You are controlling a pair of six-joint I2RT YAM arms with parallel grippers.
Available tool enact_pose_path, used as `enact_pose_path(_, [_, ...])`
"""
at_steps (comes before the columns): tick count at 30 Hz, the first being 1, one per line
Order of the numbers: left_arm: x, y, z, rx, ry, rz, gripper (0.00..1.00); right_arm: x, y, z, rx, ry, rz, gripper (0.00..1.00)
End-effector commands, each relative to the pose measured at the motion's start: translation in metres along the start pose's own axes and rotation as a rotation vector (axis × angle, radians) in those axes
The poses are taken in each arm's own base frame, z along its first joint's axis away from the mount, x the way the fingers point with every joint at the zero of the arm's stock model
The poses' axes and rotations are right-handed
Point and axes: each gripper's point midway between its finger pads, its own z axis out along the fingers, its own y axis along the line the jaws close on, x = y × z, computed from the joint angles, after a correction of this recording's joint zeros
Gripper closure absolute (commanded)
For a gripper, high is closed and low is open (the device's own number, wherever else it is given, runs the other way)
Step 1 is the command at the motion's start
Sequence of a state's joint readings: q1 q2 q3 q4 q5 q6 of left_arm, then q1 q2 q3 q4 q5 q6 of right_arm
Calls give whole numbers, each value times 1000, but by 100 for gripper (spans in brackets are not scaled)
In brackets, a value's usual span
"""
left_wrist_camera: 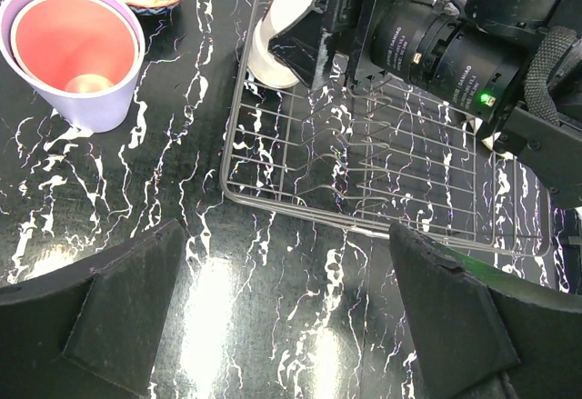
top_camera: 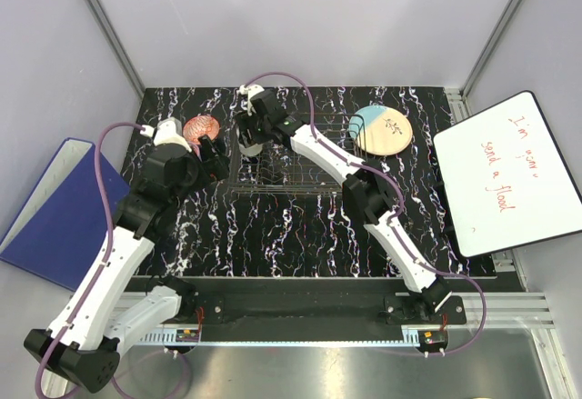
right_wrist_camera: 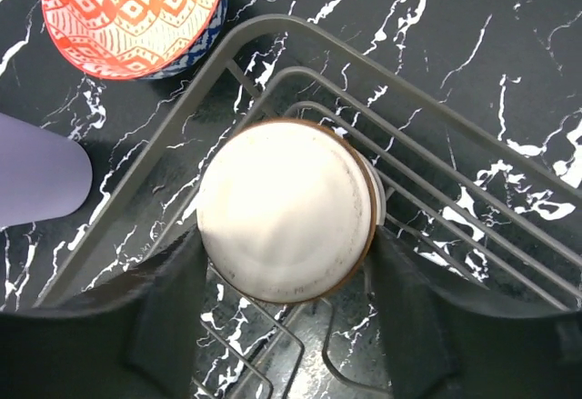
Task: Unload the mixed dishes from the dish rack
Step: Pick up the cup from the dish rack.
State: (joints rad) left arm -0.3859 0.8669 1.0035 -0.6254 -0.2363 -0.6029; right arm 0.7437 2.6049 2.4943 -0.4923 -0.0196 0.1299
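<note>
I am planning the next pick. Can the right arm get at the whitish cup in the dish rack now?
Probably yes: the right end effector straddles the whitish cup, one finger on each side, and nothing lies over it in the dish rack corner.

Black, white-veined desk (top_camera: 300, 235) enclosed by plain pale grey walls (top_camera: 300, 17), evenly lit; whiteboard (top_camera: 509, 176) with red handwriting at right edge, blue folder (top_camera: 55, 208) off left side.

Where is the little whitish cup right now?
The right wrist view shows the whitish cup in the far-left corner of the dark wire dish rack, between the right arm's fingers, near the red-orange patterned bowl.
</note>
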Motion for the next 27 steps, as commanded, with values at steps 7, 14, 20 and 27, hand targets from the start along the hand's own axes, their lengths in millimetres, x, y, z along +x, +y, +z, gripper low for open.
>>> enact_pose_path(7, [-7,-7,2,34,-38,-3,1,-40,19,-30,3,-113,0,55])
enact_pose_path(14, [-21,-6,-3,17,-83,12,1,-111,43,-114,-42,-303,0,64])
enact_pose_path(20, [-28,-10,-2,19,-92,11,1,-143,43,-192,-32,-407,1,80])
enact_pose_path(27, [-32,-29,5,91,-98,-35,1,-136,15,-283,65,-542,113,100])
